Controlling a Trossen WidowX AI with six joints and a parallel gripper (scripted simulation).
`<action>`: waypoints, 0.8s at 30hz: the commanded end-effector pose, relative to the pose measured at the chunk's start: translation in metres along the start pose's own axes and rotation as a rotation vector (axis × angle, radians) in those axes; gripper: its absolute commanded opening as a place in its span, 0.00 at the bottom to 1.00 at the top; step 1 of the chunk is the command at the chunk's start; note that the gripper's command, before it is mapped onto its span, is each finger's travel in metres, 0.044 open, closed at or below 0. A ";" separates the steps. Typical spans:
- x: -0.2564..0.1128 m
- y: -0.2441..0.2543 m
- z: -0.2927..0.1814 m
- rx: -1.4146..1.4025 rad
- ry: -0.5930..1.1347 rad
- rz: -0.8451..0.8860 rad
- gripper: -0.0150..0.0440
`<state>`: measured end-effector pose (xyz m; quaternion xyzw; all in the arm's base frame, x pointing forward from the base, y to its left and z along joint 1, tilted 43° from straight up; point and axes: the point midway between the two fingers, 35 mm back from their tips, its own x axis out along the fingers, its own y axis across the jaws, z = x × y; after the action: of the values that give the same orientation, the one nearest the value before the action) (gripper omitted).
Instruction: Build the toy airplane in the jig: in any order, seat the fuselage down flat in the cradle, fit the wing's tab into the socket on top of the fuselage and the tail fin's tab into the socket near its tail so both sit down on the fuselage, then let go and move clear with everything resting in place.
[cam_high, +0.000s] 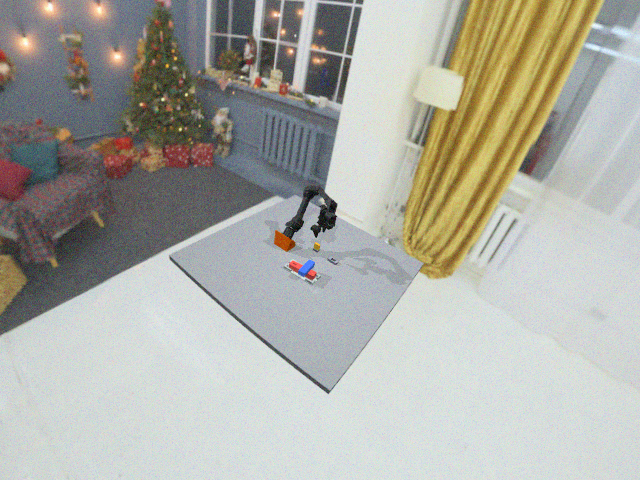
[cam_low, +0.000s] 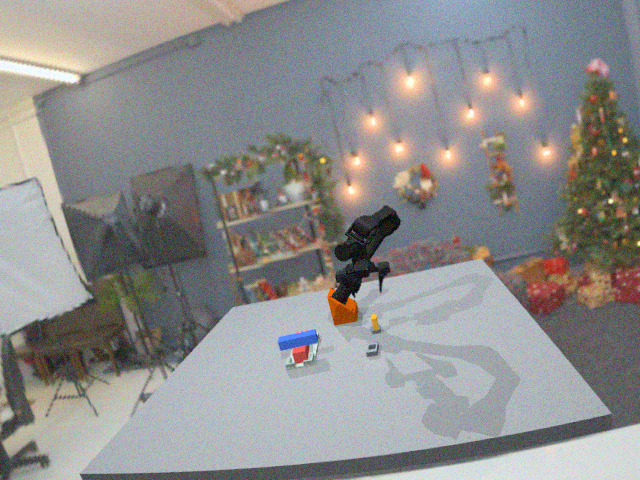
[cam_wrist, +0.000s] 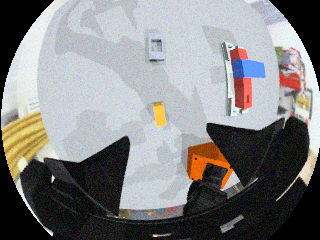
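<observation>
The red fuselage (cam_high: 294, 265) (cam_low: 299, 354) (cam_wrist: 243, 96) lies lengthwise in the pale cradle (cam_low: 293, 365) (cam_wrist: 229, 85). The blue wing (cam_high: 306, 267) (cam_low: 298, 339) (cam_wrist: 250, 69) lies crosswise on top of it; its tab is hidden, so I cannot tell if it sits fully down. A dark socket shows near one fuselage end in the wrist view. The yellow tail fin (cam_high: 316, 246) (cam_low: 374, 322) (cam_wrist: 159, 114) stands upright, apart from the fuselage. My gripper (cam_high: 322, 230) (cam_low: 367, 293) (cam_wrist: 169, 133) is wide open and empty, high above the table on the fin's side.
A small grey block (cam_high: 333, 260) (cam_low: 372, 349) (cam_wrist: 156, 58) with a rectangular opening lies near the tail fin. The orange arm mount (cam_high: 283, 240) (cam_low: 343, 312) (cam_wrist: 196, 156) stands behind the cradle and fin in the exterior view. The arm's shadow crosses the grey table (cam_high: 330, 330) (cam_low: 232, 413).
</observation>
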<state>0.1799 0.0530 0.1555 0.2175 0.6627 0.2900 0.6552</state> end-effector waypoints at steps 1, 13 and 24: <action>0.025 0.003 -0.002 0.000 0.002 0.005 1.00; 0.068 0.005 -0.004 -0.002 0.002 0.011 1.00; 0.084 0.004 -0.003 -0.002 0.002 0.008 1.00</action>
<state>0.1740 0.1076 0.0997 0.2165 0.6614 0.2927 0.6558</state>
